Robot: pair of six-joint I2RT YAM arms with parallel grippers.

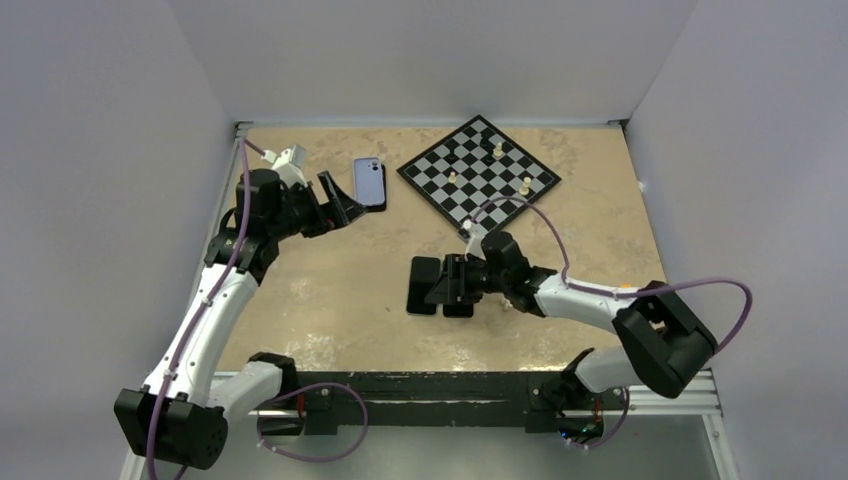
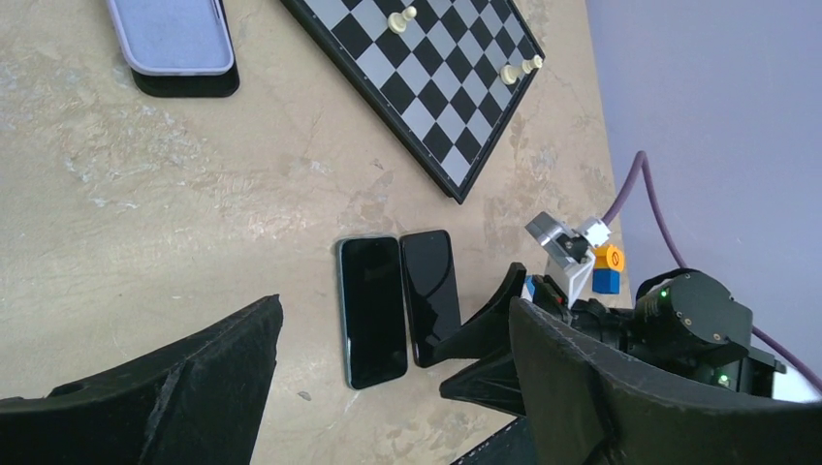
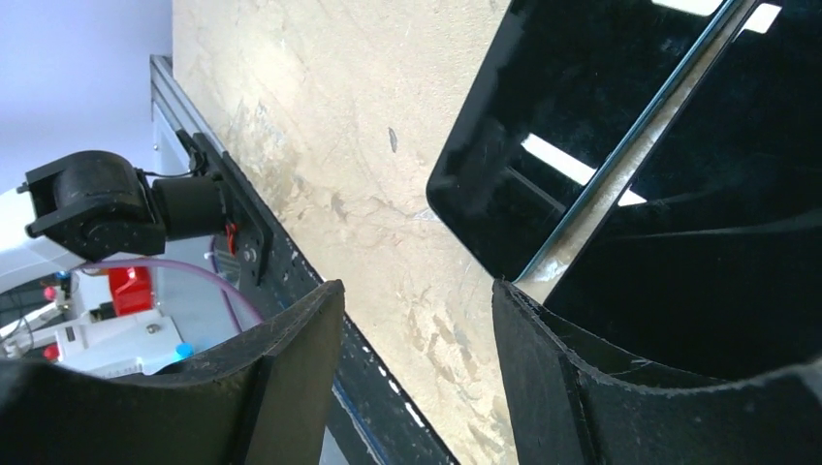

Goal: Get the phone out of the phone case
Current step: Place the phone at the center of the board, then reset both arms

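A lavender phone case (image 1: pixel 370 182), back up with its camera cutout showing, lies at the back left beside the chessboard; a black edge shows under the case (image 2: pixel 174 39). My left gripper (image 1: pixel 345 205) hovers open just left of it, holding nothing. Two black glossy slabs lie side by side in the middle: one with a teal rim (image 2: pixel 373 310) and one plain black (image 2: pixel 431 295). I cannot tell which is a phone. My right gripper (image 1: pixel 445 285) is open above the slabs, one finger (image 3: pixel 601 387) over the plain slab (image 3: pixel 708 242), only bare table between the jaws.
A chessboard (image 1: pixel 480 170) with three pale pieces sits at the back centre-right. Grey walls close in the table on three sides. A black rail (image 1: pixel 440 385) runs along the near edge.
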